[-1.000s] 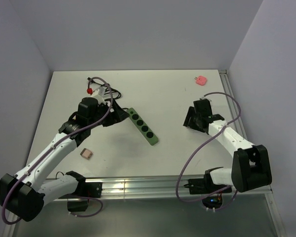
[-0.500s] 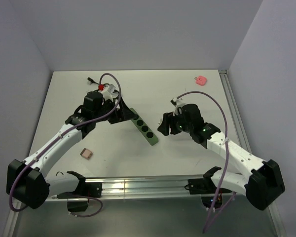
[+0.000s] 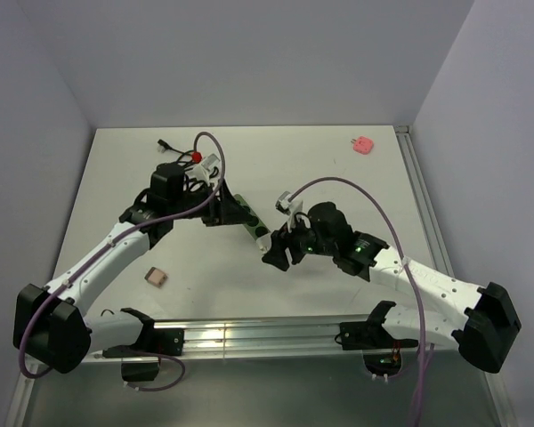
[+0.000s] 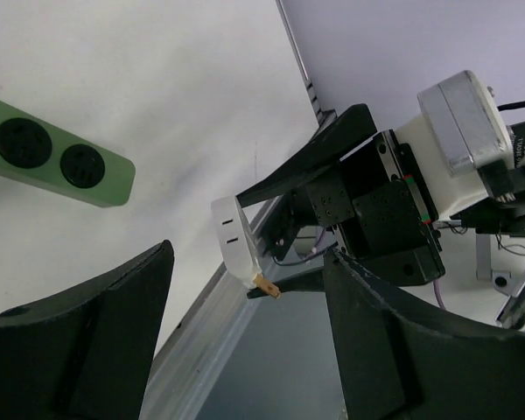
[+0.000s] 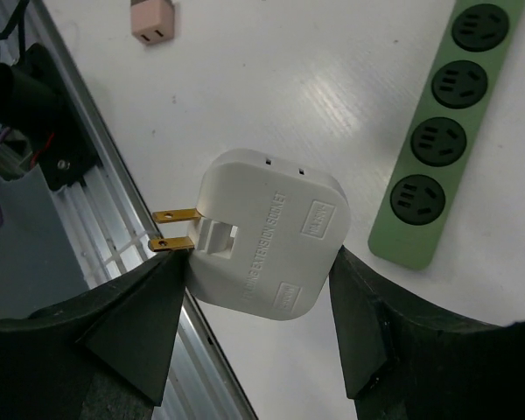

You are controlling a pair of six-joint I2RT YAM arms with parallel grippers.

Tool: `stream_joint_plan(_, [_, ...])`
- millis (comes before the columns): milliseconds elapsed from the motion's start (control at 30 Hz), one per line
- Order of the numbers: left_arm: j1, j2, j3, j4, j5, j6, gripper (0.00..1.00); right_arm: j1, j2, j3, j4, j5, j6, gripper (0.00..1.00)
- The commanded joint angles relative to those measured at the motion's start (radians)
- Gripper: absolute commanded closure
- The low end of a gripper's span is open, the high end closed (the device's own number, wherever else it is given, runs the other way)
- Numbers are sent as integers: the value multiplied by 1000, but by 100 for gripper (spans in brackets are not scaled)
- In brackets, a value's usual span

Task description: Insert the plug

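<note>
A white plug adapter (image 5: 271,232) with two brass prongs is clamped between my right gripper's (image 5: 258,262) fingers, prongs pointing left. In the top view my right gripper (image 3: 277,251) holds it just above the near end of the green power strip (image 3: 247,221). The strip (image 5: 437,131) shows several round sockets at the upper right of the right wrist view. My left gripper (image 3: 217,210) hovers by the strip's far end, open and empty. In the left wrist view (image 4: 245,341) the strip's end (image 4: 52,157) lies at upper left and the white plug (image 4: 236,245) hangs ahead.
A small pink cube (image 3: 157,277) lies at the near left and shows in the right wrist view (image 5: 151,19). A pink plug (image 3: 363,144) lies at the far right corner. A black cable (image 3: 196,158) lies behind the left arm. A metal rail (image 3: 249,334) runs along the near edge.
My right arm has swung left across the table with the white plug, from mid-right to the strip's near end. My left gripper has shifted slightly right near the strip's far end.
</note>
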Motion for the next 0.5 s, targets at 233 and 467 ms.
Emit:
stream_joint_plan(233, [-39, 44, -38, -7, 90, 50, 26, 106, -5, 66, 55, 49, -43, 87])
stream_joint_plan(467, [-83, 84, -49, 10, 100, 57, 28, 138, 3, 84, 60, 85, -49, 88])
